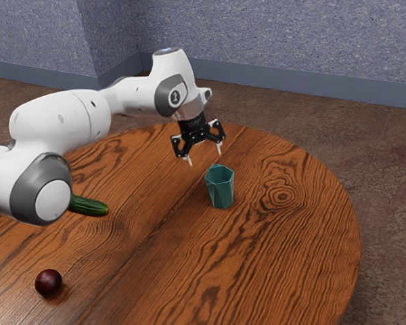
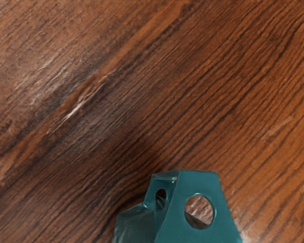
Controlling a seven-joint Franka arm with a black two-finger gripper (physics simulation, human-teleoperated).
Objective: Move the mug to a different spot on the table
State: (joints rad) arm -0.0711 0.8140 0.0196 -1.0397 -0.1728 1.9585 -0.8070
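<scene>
A teal faceted mug (image 1: pixel 220 185) stands upright near the middle of the round wooden table (image 1: pixel 277 257). My black gripper (image 1: pixel 204 153) hangs open above the table, a little up and to the exterior view's left of the mug, touching nothing. In the wrist view the mug (image 2: pixel 180 215) shows its flat handle with a round hole, close under my hand, on bare wood grain.
A green cucumber (image 1: pixel 89 206) lies by the arm's grey elbow at the exterior view's left. A dark red plum (image 1: pixel 48 282) sits near the table's front left edge. Bare tabletop spreads to the right of and in front of the mug.
</scene>
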